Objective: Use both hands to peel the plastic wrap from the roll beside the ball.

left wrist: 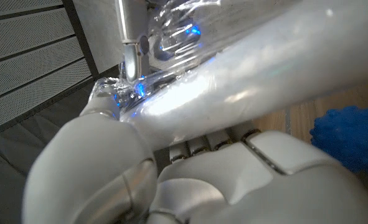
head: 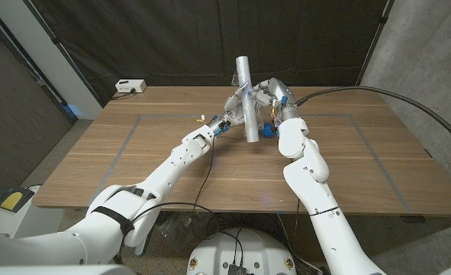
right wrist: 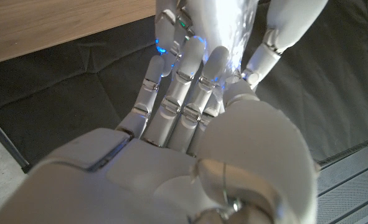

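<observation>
The plastic wrap roll [head: 246, 98] is a long glossy grey tube held off the table, nearly upright and leaning a little. My left hand [head: 235, 108] grips it from the left around its middle; in the left wrist view the roll [left wrist: 252, 81] crosses just above that hand [left wrist: 233, 180]. My right hand [head: 274, 95] closes on it from the right, its fingers [right wrist: 190, 81] reaching onto the shiny roll [right wrist: 233, 25]. Wrinkled loose film [left wrist: 171, 34] shows by the right hand's fingers. The blue ball [head: 268, 130] lies on the table below the hands, also the ball [left wrist: 345, 137].
The wooden table [head: 133, 168] spreads wide to either side of the arms, marked with a grey taped rectangle. A small white box [head: 130, 86] sits at the far left edge. A dark curtain hangs behind the table.
</observation>
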You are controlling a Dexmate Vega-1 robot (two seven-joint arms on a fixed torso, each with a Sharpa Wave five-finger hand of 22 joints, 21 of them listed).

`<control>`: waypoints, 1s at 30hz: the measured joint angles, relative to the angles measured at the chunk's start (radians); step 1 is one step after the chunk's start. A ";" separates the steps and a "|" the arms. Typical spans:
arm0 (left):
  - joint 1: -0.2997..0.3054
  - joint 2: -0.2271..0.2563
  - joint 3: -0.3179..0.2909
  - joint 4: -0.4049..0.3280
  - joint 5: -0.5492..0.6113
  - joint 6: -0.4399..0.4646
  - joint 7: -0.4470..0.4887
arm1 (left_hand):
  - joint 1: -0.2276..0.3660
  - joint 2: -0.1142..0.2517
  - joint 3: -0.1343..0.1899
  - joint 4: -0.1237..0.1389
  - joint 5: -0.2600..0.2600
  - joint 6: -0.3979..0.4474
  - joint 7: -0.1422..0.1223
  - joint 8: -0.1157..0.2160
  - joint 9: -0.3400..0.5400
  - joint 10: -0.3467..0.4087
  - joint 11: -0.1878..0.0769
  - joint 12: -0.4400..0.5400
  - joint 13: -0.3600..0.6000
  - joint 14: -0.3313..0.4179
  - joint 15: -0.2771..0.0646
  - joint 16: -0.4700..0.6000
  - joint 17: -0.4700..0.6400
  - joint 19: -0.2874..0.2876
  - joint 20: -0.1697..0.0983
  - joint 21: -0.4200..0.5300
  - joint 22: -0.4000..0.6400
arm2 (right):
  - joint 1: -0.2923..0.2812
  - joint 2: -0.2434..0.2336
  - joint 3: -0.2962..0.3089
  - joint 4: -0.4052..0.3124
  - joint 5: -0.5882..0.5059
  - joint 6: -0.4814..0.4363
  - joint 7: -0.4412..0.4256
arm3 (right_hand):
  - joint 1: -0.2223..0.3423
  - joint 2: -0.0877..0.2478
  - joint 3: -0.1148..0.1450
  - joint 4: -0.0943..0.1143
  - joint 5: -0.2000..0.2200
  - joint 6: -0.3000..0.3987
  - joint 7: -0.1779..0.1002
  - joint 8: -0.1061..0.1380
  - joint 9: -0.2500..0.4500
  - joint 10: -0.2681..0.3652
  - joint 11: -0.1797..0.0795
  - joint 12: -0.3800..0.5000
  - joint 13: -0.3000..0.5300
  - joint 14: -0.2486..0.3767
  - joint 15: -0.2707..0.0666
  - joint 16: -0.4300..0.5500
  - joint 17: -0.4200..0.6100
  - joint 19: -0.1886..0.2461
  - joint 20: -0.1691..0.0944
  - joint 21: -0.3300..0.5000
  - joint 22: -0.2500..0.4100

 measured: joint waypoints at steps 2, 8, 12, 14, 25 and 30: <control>-0.003 -0.004 -0.002 0.013 -0.011 0.003 -0.025 | -0.003 -0.003 -0.003 0.003 0.000 -0.012 -0.004 -0.002 -0.002 -0.007 -0.001 -0.009 -0.006 -0.008 0.006 0.000 -0.003 0.000 0.000 -0.005 0.000 | 0.001 0.001 -0.002 0.001 -0.002 0.000 -0.004 | 0.003 0.002 -0.005 -0.005 0.000 0.000 0.001 0.000 0.001 0.000 0.000 0.000 0.005 0.001 -0.001 0.000 0.005 0.000 0.000 0.005 0.004; -0.003 -0.012 -0.006 0.023 -0.027 0.017 -0.052 | -0.020 -0.017 -0.025 0.008 0.008 -0.040 -0.003 -0.019 -0.009 -0.024 0.004 -0.031 -0.017 -0.035 0.011 -0.001 -0.006 0.000 0.000 -0.023 0.000 | 0.000 0.004 -0.005 0.001 -0.009 0.003 -0.021 | 0.011 0.007 -0.005 -0.005 0.000 0.003 0.007 -0.002 0.001 0.000 0.000 0.000 0.017 0.004 -0.004 0.003 0.009 0.000 0.000 0.018 0.008; 0.007 -0.014 -0.008 0.016 -0.036 0.030 -0.057 | -0.045 -0.026 -0.044 0.017 0.008 -0.059 0.002 -0.027 -0.009 -0.029 0.009 -0.038 -0.025 -0.048 0.013 0.000 -0.009 0.004 0.004 -0.034 0.000 | -0.004 0.005 -0.007 -0.002 -0.013 0.006 -0.031 | 0.012 0.006 -0.005 -0.005 0.000 0.003 0.007 -0.002 0.001 0.000 0.000 0.008 0.025 0.004 -0.004 0.003 0.012 0.000 0.000 0.030 0.010; 0.010 -0.015 -0.008 0.012 -0.036 0.030 -0.057 | -0.062 -0.022 -0.058 0.019 0.008 -0.068 0.003 -0.030 -0.011 -0.036 0.013 -0.044 -0.028 -0.054 0.009 0.000 -0.010 0.008 0.008 -0.040 0.000 | -0.004 0.005 -0.007 -0.002 -0.016 0.007 -0.038 | 0.012 0.006 -0.005 -0.005 0.000 0.003 0.007 -0.003 0.004 0.000 0.000 0.008 0.030 0.004 -0.004 0.003 0.014 0.000 0.000 0.036 0.014; 0.028 -0.018 -0.009 -0.004 -0.069 0.088 -0.108 | -0.157 0.001 -0.182 0.041 0.039 -0.257 -0.016 -0.114 -0.028 -0.200 0.065 -0.157 -0.068 -0.245 0.030 0.001 -0.021 -0.090 0.130 -0.171 0.005 | -0.028 0.018 -0.022 -0.025 -0.024 0.013 -0.054 | 0.023 0.006 -0.010 -0.001 -0.008 0.018 0.017 0.000 0.012 0.023 0.012 0.025 0.059 0.021 -0.012 0.019 0.032 0.000 0.000 0.080 0.022; 0.022 -0.016 0.004 0.022 -0.073 0.099 -0.147 | -0.103 0.055 -0.165 0.025 0.044 -0.297 -0.018 -0.127 -0.028 -0.238 0.071 -0.188 -0.076 -0.301 0.030 0.001 -0.016 -0.116 0.156 -0.202 0.009 | -0.036 0.027 -0.024 -0.026 -0.037 0.023 -0.103 | 0.028 0.006 -0.010 -0.001 -0.008 0.022 0.021 0.000 0.019 0.027 0.008 0.030 0.069 0.027 -0.016 0.028 0.042 0.000 0.000 0.095 0.027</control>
